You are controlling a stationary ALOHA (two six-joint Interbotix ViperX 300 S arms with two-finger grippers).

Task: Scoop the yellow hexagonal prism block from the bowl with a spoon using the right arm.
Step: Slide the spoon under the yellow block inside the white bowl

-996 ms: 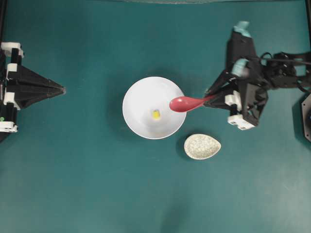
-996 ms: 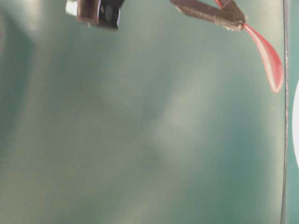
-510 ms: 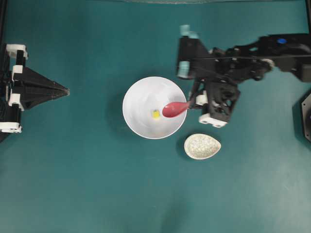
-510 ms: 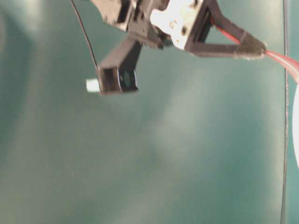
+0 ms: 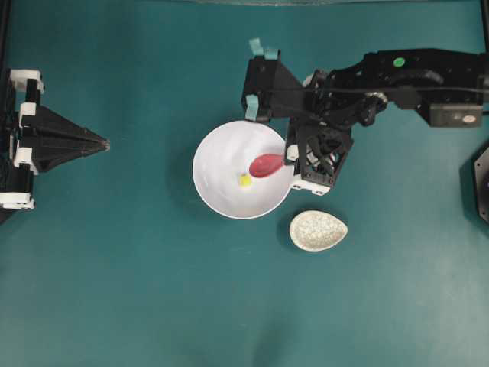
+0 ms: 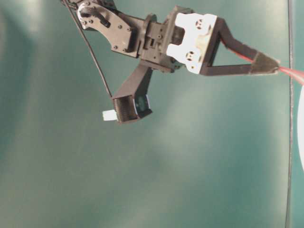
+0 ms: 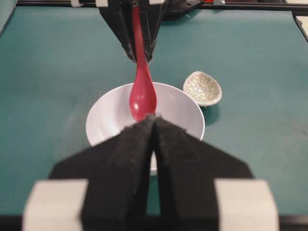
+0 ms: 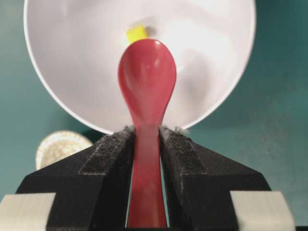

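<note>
The white bowl (image 5: 218, 164) sits mid-table with the tiny yellow block (image 5: 244, 180) near its middle. My right gripper (image 5: 289, 158) hangs over the bowl's right rim, shut on the handle of the pink-red spoon (image 5: 266, 164). The scoop is down inside the bowl, just right of the block. In the right wrist view the fingers (image 8: 115, 144) clamp the handle and the scoop (image 8: 147, 72) points at the block (image 8: 136, 32), which peeks out beyond its tip. My left gripper (image 5: 103, 143) rests shut at the far left, holding nothing.
A small speckled beige dish (image 5: 318, 230) lies just below and to the right of the bowl, under the right arm's wrist. A dark fixture (image 5: 481, 183) sits at the right table edge. Green table surface surrounds the bowl.
The right arm swung left and lowered, carrying the spoon from the bowl's right rim down into the bowl beside the block. The left arm stayed put.
</note>
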